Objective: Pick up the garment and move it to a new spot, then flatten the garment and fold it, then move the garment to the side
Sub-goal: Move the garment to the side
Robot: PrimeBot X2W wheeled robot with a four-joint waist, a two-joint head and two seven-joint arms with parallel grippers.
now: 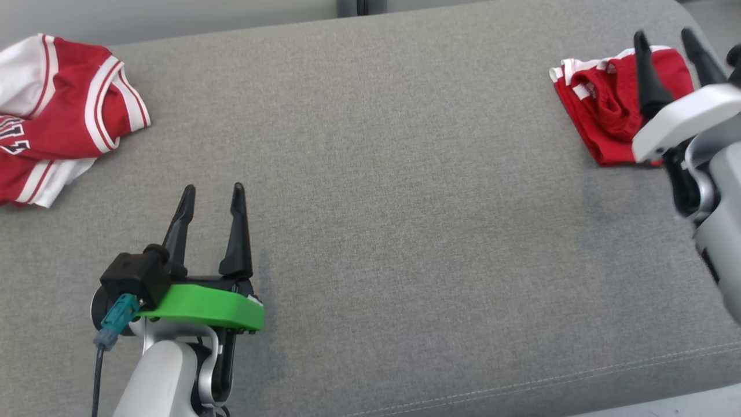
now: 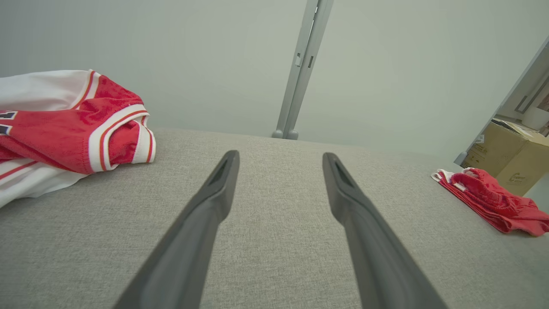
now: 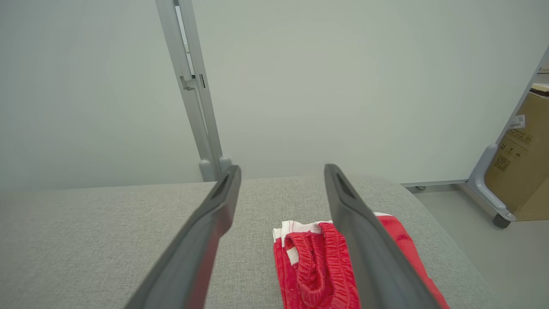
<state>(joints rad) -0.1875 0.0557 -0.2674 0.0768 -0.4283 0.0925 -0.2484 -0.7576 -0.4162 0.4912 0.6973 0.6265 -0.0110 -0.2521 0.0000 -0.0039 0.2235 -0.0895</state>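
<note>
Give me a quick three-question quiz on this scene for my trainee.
1. True or false: the right gripper is shut on the shorts.
2. Which lies at the robot's left on the cushion? A) a jersey B) a towel C) a sock
3. Fill in: the left gripper is over bare cushion, its jaws ____ and empty.

Key
1. False: it is open, over the shorts.
2. A.
3. open.
</note>
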